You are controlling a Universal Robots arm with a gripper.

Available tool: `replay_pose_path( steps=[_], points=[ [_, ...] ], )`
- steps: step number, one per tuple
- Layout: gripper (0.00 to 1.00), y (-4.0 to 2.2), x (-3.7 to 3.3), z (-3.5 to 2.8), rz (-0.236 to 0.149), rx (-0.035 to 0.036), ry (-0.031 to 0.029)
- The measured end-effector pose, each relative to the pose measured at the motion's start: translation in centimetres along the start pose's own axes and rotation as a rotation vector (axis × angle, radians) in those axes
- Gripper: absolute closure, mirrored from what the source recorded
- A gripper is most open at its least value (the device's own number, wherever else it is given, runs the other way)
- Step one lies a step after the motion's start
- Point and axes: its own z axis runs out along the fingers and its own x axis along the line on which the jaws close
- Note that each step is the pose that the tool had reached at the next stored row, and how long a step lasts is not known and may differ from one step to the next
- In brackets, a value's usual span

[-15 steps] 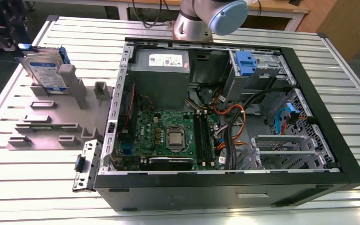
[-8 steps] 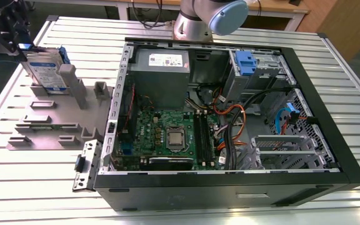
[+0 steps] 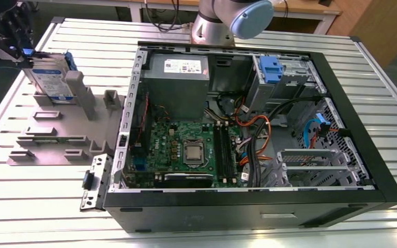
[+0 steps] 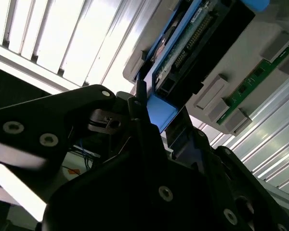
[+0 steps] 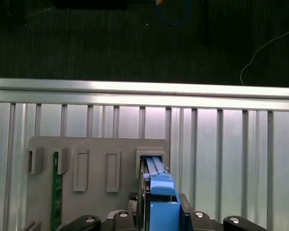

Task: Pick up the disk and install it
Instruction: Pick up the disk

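1. We logged the disk (image 3: 50, 77) standing on edge in a slot of the grey holder plate (image 3: 54, 142), near the worktop's (image 3: 268, 31) far corner on the exterior view's left.
2. In both wrist views the gripper (image 5: 161, 202) was clenched on the disk's blue carrier end.
3. We noted the open computer case (image 3: 364, 165) mid-worktop, well apart from the disk.

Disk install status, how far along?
Early. Done: nothing yet; the disk stands upright in the grey holder, outside the case. In hand: the gripper is at the disk's top edge; whether it grips is unclear. Left: the pick-up and the install in the case.
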Motion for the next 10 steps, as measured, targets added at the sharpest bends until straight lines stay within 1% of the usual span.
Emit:
replay_pose_path(
  steps=[1, 6, 10],
  points=[
    [0.58, 0.01, 0.0, 0.08, 0.0, 0.0004, 0.0001],
    [0.58, 0.24, 0.01, 0.5, -0.003, 0.006, 0.0002],
    [0.58, 0.29, 0.01, 0.62, -0.003, 0.0062, 0.0003]
  ],
)
